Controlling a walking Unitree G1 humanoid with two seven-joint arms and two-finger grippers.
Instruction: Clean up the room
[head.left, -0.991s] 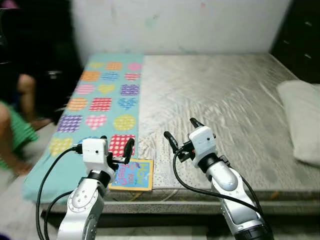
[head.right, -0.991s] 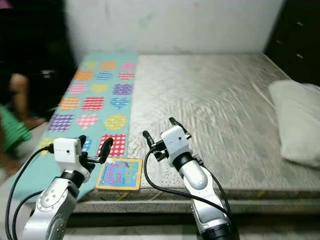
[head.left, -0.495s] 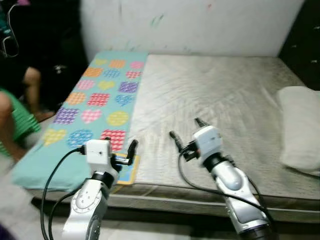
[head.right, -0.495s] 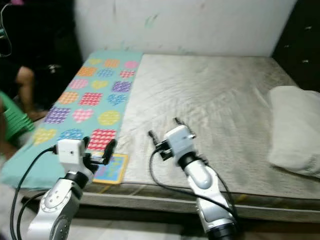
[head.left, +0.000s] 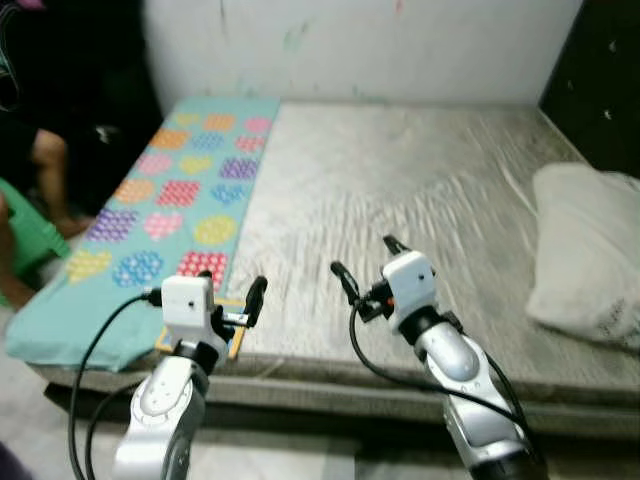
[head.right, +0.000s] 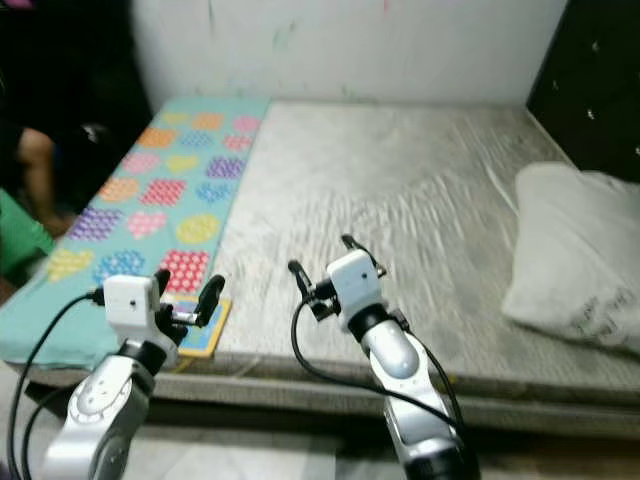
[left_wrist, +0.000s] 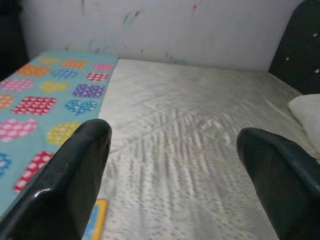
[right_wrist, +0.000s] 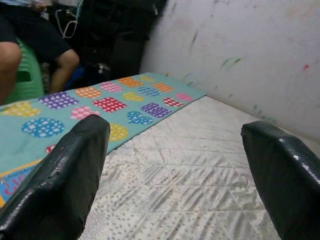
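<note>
**Book at the mattress edge, both grippers empty**

The left gripper hangs wide open well above a children's book, seemingly a board book, on the mattress beside the heart-patterned mat. The right gripper, fingers spread, holds nothing near mid-bed.

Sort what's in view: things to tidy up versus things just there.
For the cleanup:
book, lying at the mattress's near edge, partly behind the left gripper
heart-patterned blanket, spread along the mattress's left side
pillow, on the right

Just there:
mattress
marked white wall
seated person at far left
right gripper, open, holding nothing
</note>
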